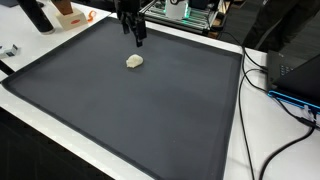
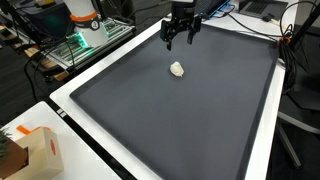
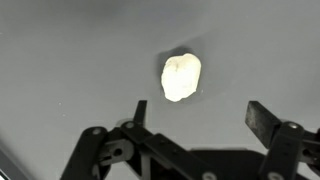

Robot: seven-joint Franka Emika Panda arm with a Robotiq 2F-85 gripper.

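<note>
A small cream-white lump lies on the dark grey mat; it also shows as a pale lump and a whitish lump in both exterior views. My gripper hovers above the mat just short of the lump, jaws spread wide with nothing between them. In the exterior views the gripper hangs over the mat's far part, behind the lump, and the gripper stands apart from it. The fingertips are clear of the lump.
The mat has a raised rim and lies on a white table. Cables and a dark device sit along one side. An orange-and-white box stands at a table corner. Lab equipment lines the far edge.
</note>
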